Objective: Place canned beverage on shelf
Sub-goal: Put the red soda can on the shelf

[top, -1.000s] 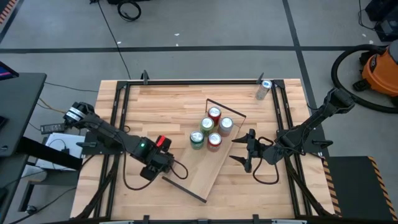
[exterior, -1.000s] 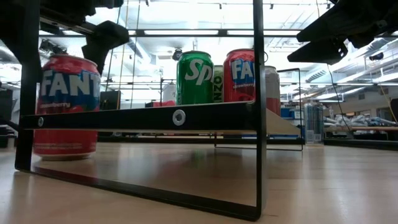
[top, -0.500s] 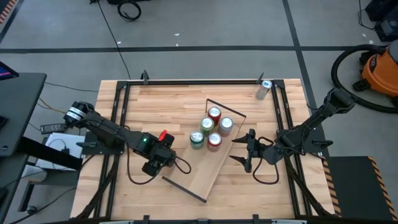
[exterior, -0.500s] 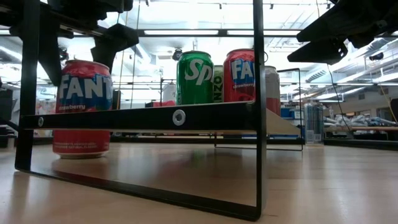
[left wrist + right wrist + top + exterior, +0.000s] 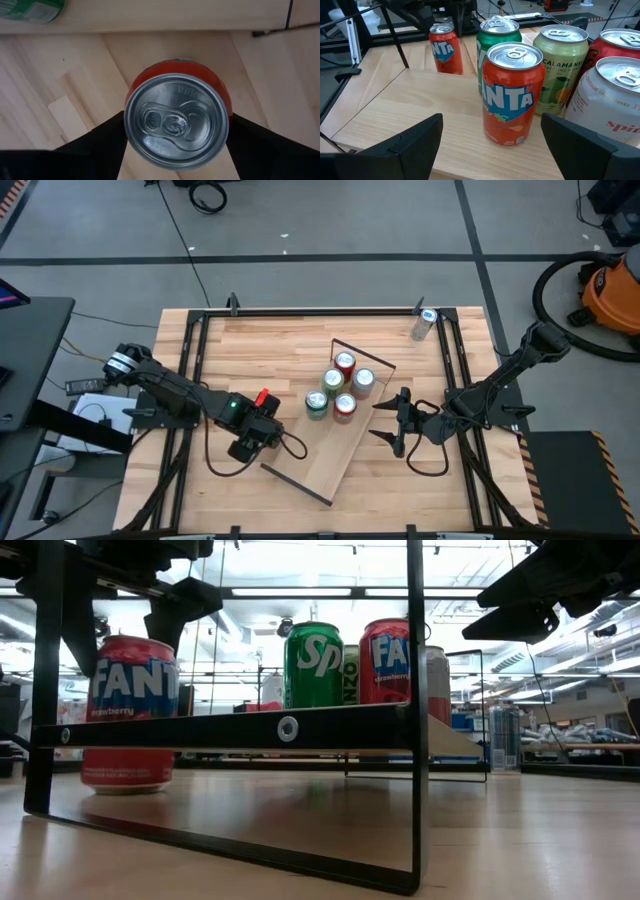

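A red Fanta can [image 5: 177,117] stands upright on the tabletop to the left of the shelf [image 5: 322,465], and my left gripper [image 5: 260,415] comes down over it, shut on its sides. The low view shows the same can [image 5: 130,710] behind the shelf's black wire end. The shelf is a light-wood board set aslant, held up above the table on black wire ends, with several cans [image 5: 340,385] grouped on its far half. My right gripper [image 5: 396,423] hovers open at the shelf's right side, facing those cans and touching nothing. My left gripper pinches the red can between its two fingers, one on each side of the can's wall [image 5: 126,120], just below the top rim. The fingers [image 5: 185,605] come from above, pointing steeply down. The can stands upright with its base [image 5: 128,783] on the tabletop.
A silver can [image 5: 424,323] stands alone at the table's far right corner. Black rails [image 5: 190,370] run along the table's left and right sides. The near half of the shelf board is bare. The shelf's wire end frame [image 5: 415,720] rises close to the low camera.
My left gripper's fingers have closed in on the red can and taken hold of it. The can has slid a short way along the table toward the shelf and stayed upright.
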Action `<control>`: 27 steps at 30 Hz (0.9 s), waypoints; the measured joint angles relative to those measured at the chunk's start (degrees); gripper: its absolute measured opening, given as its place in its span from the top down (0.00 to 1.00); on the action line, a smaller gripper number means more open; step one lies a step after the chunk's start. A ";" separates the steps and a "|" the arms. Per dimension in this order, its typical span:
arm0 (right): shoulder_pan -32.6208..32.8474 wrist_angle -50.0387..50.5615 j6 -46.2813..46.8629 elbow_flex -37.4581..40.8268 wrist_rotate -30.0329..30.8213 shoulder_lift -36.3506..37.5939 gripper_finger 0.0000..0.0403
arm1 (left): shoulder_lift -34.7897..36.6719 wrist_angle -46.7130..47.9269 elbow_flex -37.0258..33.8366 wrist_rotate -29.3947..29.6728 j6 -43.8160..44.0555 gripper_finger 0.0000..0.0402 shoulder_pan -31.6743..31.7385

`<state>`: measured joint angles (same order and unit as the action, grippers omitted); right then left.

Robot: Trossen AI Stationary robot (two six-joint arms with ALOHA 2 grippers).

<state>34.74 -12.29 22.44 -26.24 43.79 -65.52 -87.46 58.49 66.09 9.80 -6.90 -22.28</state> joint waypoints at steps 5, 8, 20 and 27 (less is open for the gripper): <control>0.00 -0.02 0.00 0.00 0.00 0.00 0.14 | 0.00 2.61 1.60 1.20 -0.26 0.27 0.04; 0.00 0.00 0.02 0.00 0.00 0.00 0.14 | 0.00 2.93 1.83 1.29 -0.27 0.27 0.07; 0.00 0.00 0.05 0.00 0.00 0.00 0.14 | 0.04 7.41 4.62 5.21 -2.99 0.27 0.37; 0.00 0.00 0.07 0.00 0.00 0.00 0.14 | 0.07 9.38 11.94 7.08 -3.25 0.27 1.15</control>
<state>34.74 -12.29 22.50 -26.24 43.79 -65.52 -87.39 67.87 78.03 16.88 -10.15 -21.13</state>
